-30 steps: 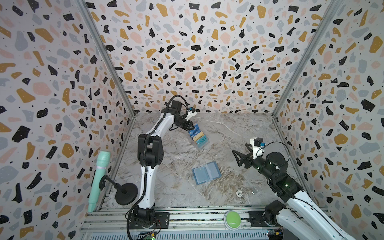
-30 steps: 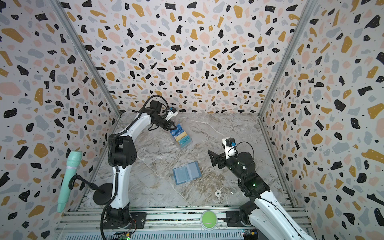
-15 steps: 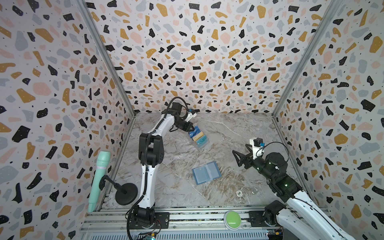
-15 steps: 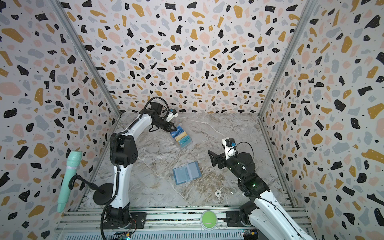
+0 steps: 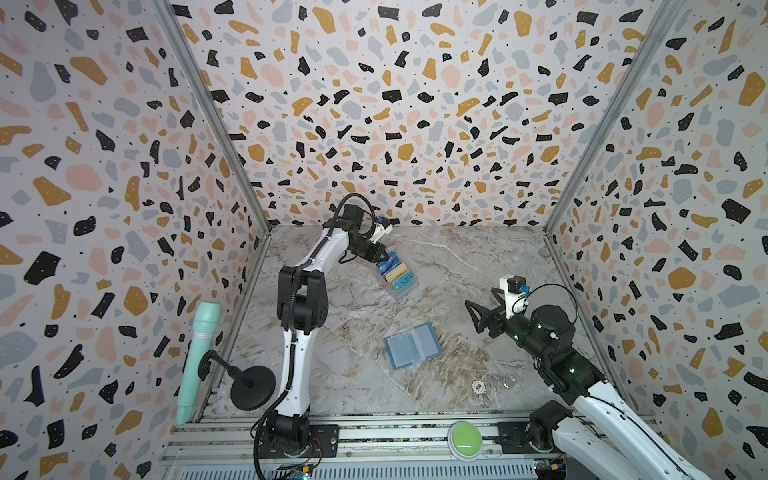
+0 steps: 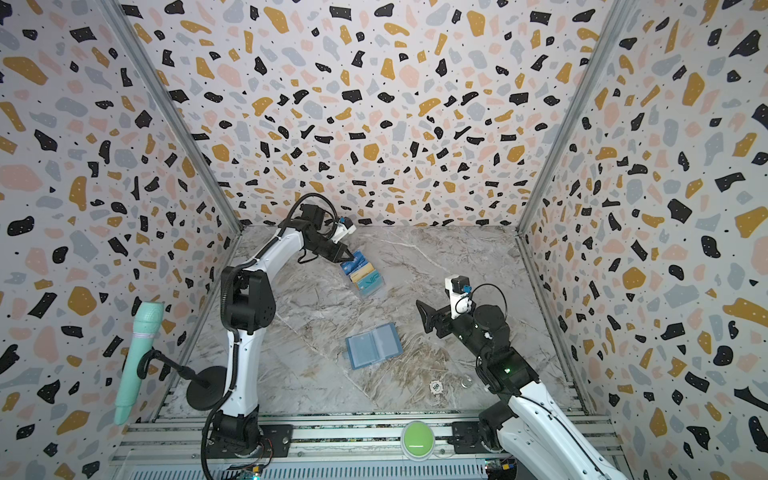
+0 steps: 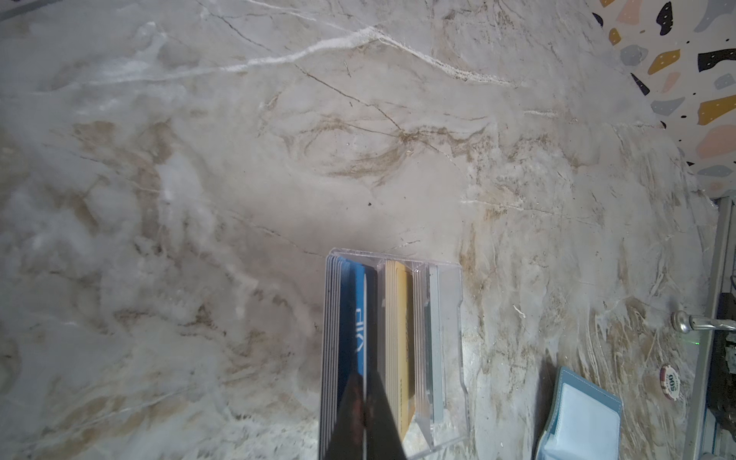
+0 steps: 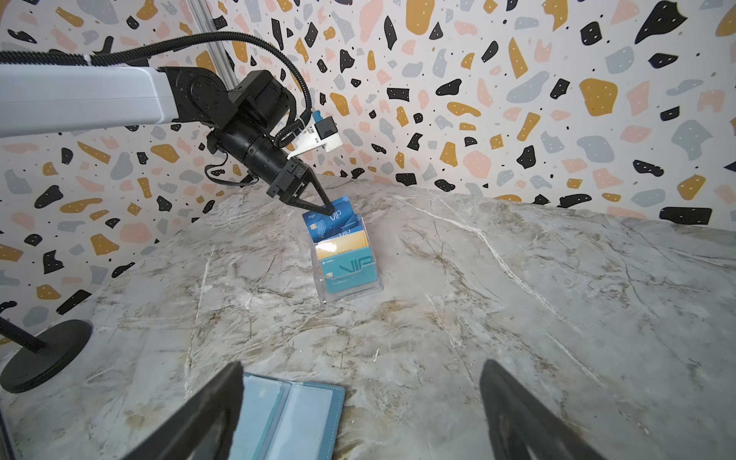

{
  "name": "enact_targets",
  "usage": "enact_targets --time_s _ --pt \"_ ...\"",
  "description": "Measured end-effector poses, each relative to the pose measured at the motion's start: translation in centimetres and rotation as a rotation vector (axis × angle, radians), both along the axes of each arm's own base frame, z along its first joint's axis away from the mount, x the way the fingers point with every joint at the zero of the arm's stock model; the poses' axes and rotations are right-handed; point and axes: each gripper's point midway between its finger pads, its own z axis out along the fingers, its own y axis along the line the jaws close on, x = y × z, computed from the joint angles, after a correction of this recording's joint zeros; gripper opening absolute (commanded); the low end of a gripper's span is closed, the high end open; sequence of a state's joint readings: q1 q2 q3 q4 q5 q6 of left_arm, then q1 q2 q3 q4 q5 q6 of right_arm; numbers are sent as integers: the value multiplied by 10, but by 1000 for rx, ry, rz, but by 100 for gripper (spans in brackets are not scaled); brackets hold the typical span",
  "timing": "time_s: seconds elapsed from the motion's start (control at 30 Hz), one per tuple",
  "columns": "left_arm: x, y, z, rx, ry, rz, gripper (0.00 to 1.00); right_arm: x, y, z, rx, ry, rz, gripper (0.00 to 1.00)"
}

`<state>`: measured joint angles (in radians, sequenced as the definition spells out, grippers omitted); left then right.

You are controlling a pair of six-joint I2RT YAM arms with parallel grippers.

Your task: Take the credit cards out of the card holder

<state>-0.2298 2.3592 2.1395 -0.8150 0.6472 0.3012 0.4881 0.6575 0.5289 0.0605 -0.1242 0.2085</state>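
- We see the left gripper [image 8: 327, 209] reaching out to the far part of the table [image 5: 478, 257], its jaws pressed together on the upper edge of a dark blue card [image 8: 332, 223].
- That dark blue card sits tilted in the rearmost tier of a clear stand [image 8: 350, 294], with one corner raised above the rest.
- In the left wrist view the dark blue card [image 7: 358, 318] runs edge-on between the closed fingers [image 7: 350, 414].
- In front of it in the same clear stand we find a yellow card [image 8: 342, 245], and in front of that a teal card [image 8: 348, 271] with pale lettering; both stand upright in their tiers.
- In both top views the three cards show as a stepped row, the left gripper [image 5: 380, 254] [image 6: 347, 257] at its far end.
- The wallet [image 5: 412, 345] lies open and flat near the middle of the table, well apart from the clear stand, its clear sleeve pages facing up. We cannot make out any card in the pages we see.
- The right gripper [image 5: 473, 316] hangs above the table to the right of the wallet, its jaws spread wide and holding nothing.
- In the right wrist view the wallet [image 8: 294, 422] shows between the spread fingers [image 8: 223, 398], nearer one of them.
- A poker chip [image 5: 478, 387] lies on the table near the front edge, apart from the wallet.
- A mint-green microphone [image 5: 197, 357] stands on a black base at the left wall.
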Motion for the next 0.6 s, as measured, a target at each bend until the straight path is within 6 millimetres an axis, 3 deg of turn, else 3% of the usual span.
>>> enact_targets --time_s 0.33,0.6 --pt "1 -1 -4 -8 9 5 0 0 0 -1 -2 2 -2 93" --pt "3 -2 -3 -14 10 18 7 0 0 -1 -2 2 -2 93"
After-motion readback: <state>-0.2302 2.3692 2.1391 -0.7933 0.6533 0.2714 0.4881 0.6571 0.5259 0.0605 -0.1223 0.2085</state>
